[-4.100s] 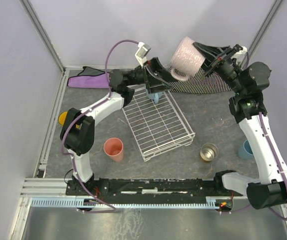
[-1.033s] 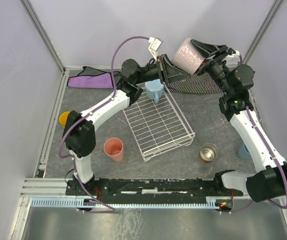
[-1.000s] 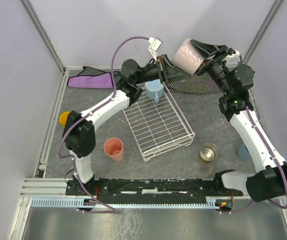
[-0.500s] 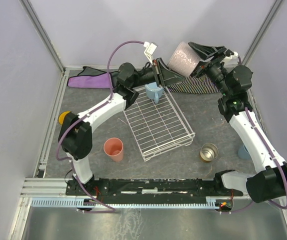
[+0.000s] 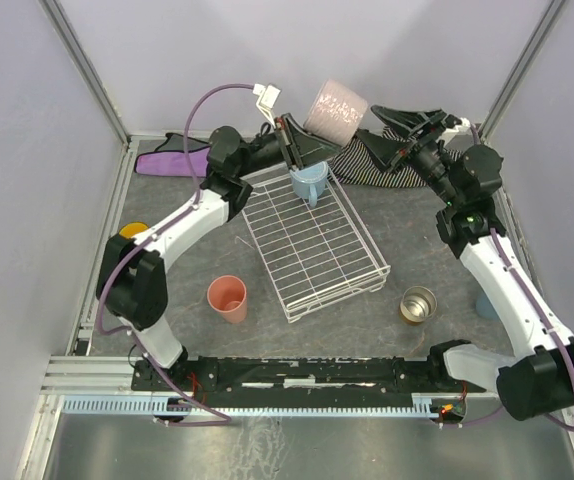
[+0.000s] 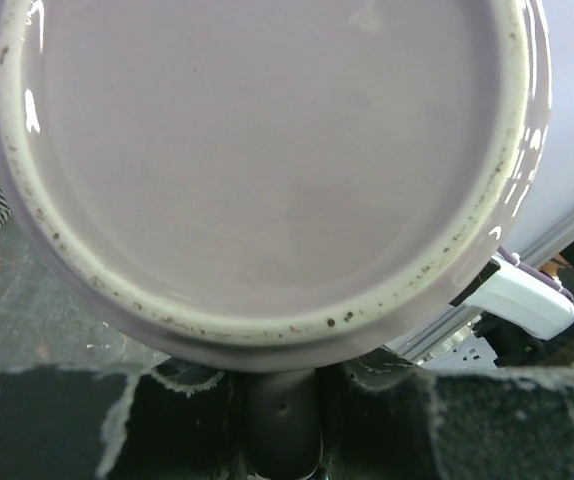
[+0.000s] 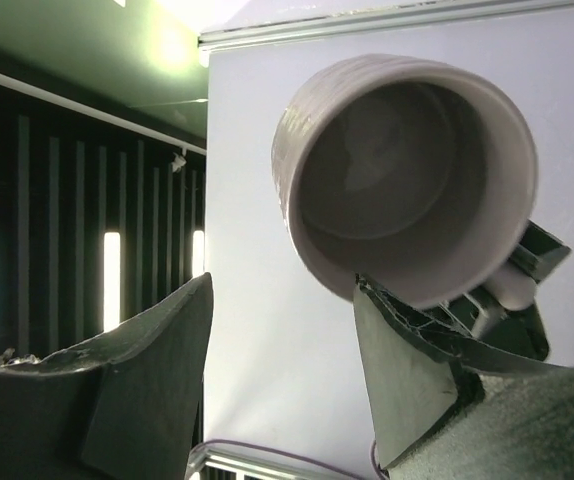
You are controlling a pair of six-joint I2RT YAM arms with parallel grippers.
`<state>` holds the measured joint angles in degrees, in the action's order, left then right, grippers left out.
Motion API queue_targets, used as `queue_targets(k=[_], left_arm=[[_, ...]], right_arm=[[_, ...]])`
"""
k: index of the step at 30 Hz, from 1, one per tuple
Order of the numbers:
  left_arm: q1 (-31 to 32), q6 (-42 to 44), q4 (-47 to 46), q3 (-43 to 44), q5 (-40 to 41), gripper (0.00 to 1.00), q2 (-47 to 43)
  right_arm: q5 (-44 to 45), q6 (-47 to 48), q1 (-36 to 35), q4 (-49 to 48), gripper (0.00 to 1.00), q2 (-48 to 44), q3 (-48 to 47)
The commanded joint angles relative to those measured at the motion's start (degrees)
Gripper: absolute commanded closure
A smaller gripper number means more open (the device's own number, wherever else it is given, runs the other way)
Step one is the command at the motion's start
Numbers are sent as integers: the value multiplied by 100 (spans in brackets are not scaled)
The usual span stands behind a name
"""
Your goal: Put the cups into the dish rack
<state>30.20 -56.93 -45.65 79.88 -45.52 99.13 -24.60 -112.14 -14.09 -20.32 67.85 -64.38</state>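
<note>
The pale pink mug (image 5: 335,108) hangs in the air above the far end of the white wire dish rack (image 5: 317,250), with my left gripper (image 5: 310,143) shut on it from the left. Its base fills the left wrist view (image 6: 267,150), above my left gripper (image 6: 283,405). My right gripper (image 5: 392,137) stands open just right of the mug, apart from it. In the right wrist view the mug's mouth (image 7: 407,170) shows beyond my right gripper (image 7: 282,380), which has nothing between its fingers. A light blue mug (image 5: 309,183) stands in the rack's far end.
A salmon tumbler (image 5: 229,298) stands left of the rack, a shiny metal cup (image 5: 418,304) right of it. A yellow mug (image 5: 132,232) sits by the left wall. A blue tumbler (image 5: 484,302) peeks from behind the right arm. Striped cloth (image 5: 355,162) and purple cloth (image 5: 172,158) lie at the back.
My right gripper has opened and let go of the pink mug. My left gripper has carried the mug to the left, away from the right fingers.
</note>
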Motion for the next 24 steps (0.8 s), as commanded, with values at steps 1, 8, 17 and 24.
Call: queue_targets(k=[1,8,17,24], left_arm=[[-197,623,36,-121,206,97,-823],[-413,1766,1777,-661,553,97,-1548],[-509,2969,4208,-861,2195,97,-2137],[-511,3211,5436,-841,3981,97,-2300]], right_arm=[[-245,225,102,22,34,-371,228],[-490,655,445,513,34,-593,390],[-918,1661,1053,1603,34,-776,309],[-991,2407,1130,2280,34,-657,-8]])
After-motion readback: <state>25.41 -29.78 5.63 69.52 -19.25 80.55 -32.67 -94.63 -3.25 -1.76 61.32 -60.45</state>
